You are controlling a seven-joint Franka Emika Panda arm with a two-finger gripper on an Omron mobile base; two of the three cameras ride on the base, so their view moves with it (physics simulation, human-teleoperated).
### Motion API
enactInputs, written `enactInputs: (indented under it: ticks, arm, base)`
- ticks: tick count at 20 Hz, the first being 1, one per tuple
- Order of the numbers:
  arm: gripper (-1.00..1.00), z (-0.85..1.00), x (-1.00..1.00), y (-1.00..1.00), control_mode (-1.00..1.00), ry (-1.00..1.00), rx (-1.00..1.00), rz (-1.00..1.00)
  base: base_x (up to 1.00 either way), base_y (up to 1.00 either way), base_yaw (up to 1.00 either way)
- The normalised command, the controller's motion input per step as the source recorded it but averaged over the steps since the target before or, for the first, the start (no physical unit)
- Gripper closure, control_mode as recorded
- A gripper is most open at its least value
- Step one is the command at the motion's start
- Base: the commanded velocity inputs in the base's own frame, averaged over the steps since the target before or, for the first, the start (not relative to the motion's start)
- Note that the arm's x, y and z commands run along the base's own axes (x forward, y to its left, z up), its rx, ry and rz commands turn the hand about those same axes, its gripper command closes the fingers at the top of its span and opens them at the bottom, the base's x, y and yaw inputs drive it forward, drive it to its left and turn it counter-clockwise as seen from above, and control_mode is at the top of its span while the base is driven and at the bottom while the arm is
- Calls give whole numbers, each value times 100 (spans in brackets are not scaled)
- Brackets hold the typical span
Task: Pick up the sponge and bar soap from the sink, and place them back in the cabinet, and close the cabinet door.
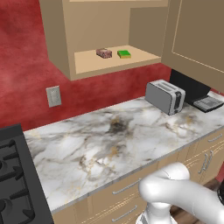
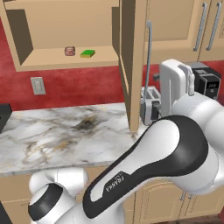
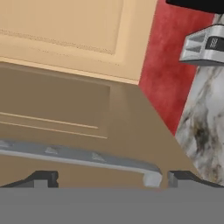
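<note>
The sponge [image 1: 124,54] and the bar soap [image 1: 104,53] lie side by side on the shelf of the open cabinet [image 1: 87,61]; they appear again as sponge [image 2: 88,54] and bar soap [image 2: 70,51]. The cabinet door [image 2: 129,65] stands swung out, edge-on in the right base view, its long silver handle [image 2: 148,57] facing my hand. In the hand view my gripper [image 3: 111,178] is open, close against the door panel [image 3: 65,118], with the end of the handle bar [image 3: 87,158] lying between the two fingertips. The sink is out of view.
A steel toaster [image 1: 165,96] and a black coffee machine [image 1: 192,89] stand on the marble counter [image 1: 100,144] under the open door. A black stove [image 1: 13,175] sits at the left. Drawers [image 1: 127,188] run below the counter edge. A wall outlet [image 1: 54,96] is under the cabinet.
</note>
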Motion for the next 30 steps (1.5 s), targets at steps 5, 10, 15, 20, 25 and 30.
enactInputs:
  ticks: [5, 10, 15, 20, 25, 30]
  arm:
    - [-100, 0, 17, 0, -100, -10, 5, 13]
    - [-100, 0, 15, 0, -100, -12, 5, 14]
    - [-100, 0, 13, 0, -100, -12, 3, 14]
    - [-100, 0, 9, 0, -100, -12, 0, 14]
    - [-100, 0, 0, 6, -100, -6, 0, 11]
    - [-100, 0, 0, 27, -100, -1, 0, 7]
  base:
    - [0, 0, 0]
    - [0, 0, 0]
    - [0, 0, 0]
    - [0, 0, 0]
    - [0, 0, 0]
    - [0, 0, 0]
